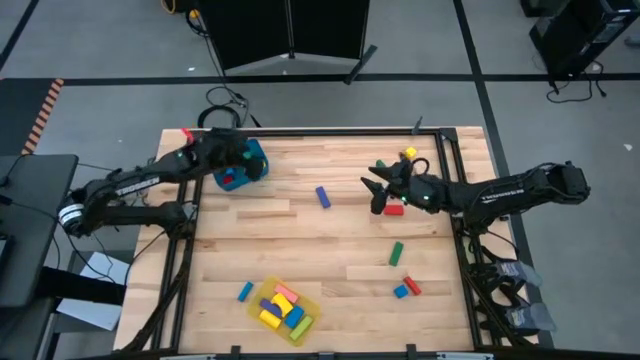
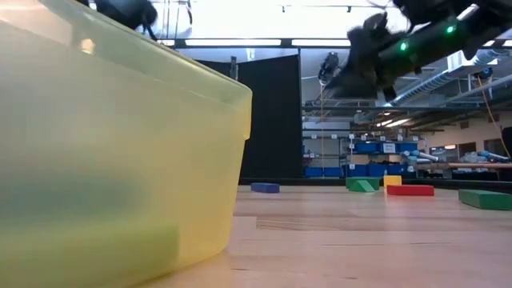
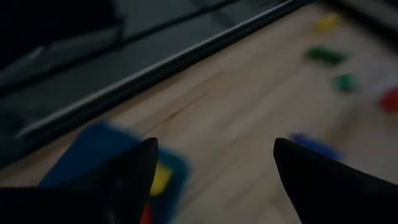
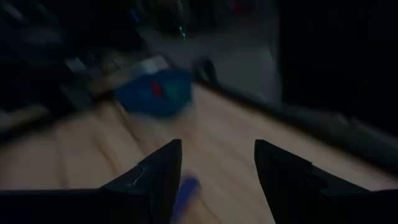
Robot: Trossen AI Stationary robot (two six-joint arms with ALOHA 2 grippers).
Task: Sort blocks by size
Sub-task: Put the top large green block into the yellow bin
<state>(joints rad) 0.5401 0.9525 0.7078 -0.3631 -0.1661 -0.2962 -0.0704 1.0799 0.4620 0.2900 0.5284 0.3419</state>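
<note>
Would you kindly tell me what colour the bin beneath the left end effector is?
Blue; the bin shows best in the high view.

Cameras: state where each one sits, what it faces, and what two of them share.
High: overhead, straight down on table, both arms.
Low: table height, behind yellow tray, facing room.
Left wrist: own open end effector above blue bin.
Right wrist: own end effector, facing the bin.
Shared: both wrists see the bin.

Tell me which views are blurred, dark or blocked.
Left wrist view: dim and smeared, the blue bin just a soft patch. Right wrist view: darker, streaked. Low view: the yellow tray fills the near side, out of focus, with bright ceiling glare. High view: sharp, evenly lit.
</note>
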